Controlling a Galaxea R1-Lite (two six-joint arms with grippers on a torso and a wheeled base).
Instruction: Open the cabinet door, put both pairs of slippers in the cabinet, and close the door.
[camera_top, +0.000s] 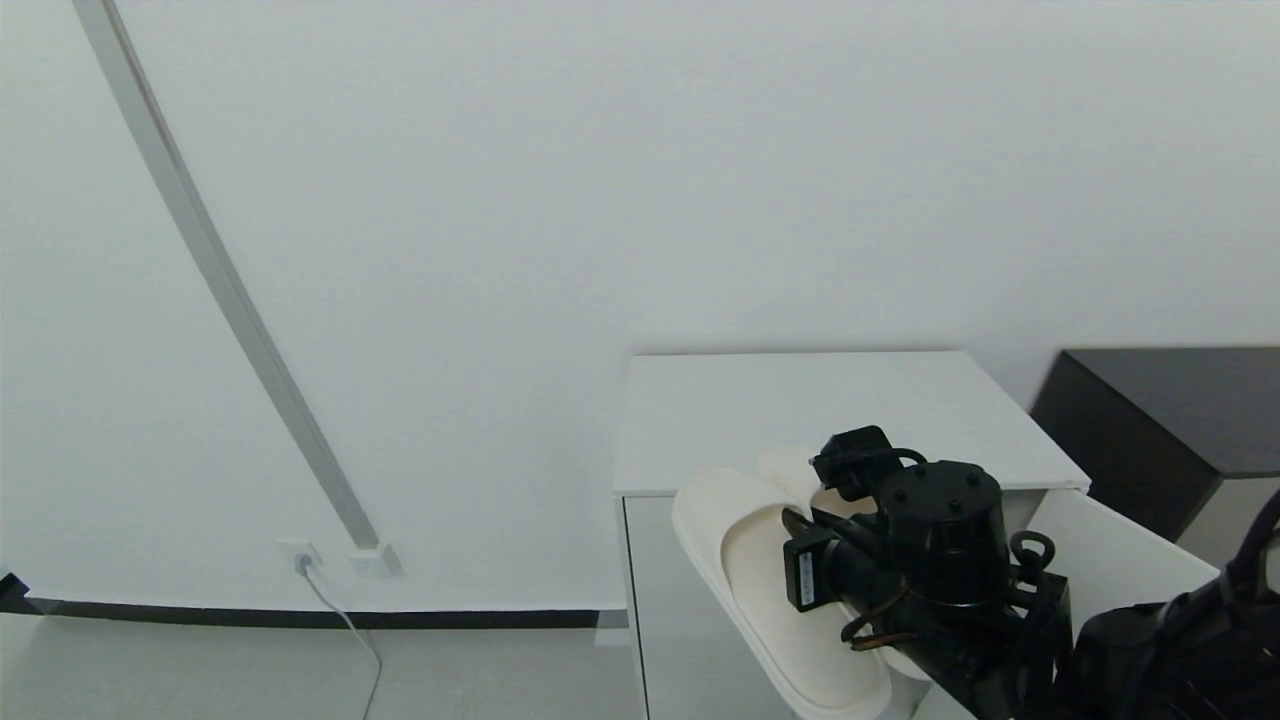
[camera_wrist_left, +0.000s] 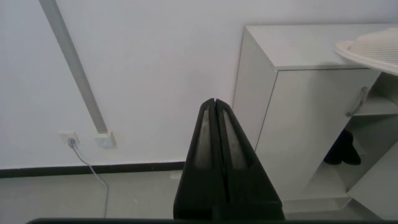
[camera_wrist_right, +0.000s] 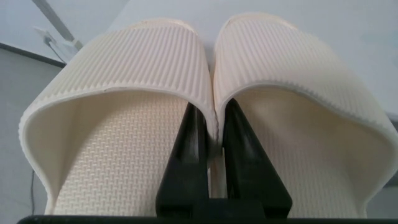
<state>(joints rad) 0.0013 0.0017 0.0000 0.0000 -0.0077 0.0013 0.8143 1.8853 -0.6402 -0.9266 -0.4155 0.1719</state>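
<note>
While the right gripper (camera_wrist_right: 214, 163) pinches the inner side walls of both cream slippers (camera_wrist_right: 130, 118) between its narrowed fingers, the pair sits side by side in the air. The slippers are tilted, just before the top front edge of the white cabinet (camera_top: 800, 410). The arm's wrist covers part of them from the head camera.

On the cabinet's right side the door (camera_top: 1110, 550) stands swung out toward the robot. The left panel (camera_wrist_left: 311, 130) is shut, with a handle (camera_wrist_left: 357, 102) at its inner edge. Inside the open half, a shelf (camera_wrist_left: 380, 109) shows, and a dark shape (camera_wrist_left: 345, 150) rests on the level under it; what it is cannot be told.

The left gripper (camera_wrist_left: 214, 146) holds nothing, its fingers pressed together. It is well apart from the cabinet's left side and faces the wall (camera_top: 600, 200).

On that wall a grey strip (camera_top: 200, 240) slants down to an outlet (camera_top: 298, 553), from which a cable (camera_top: 350, 625) runs to the floor. A black unit (camera_top: 1170, 410) stands to the right of the cabinet.
</note>
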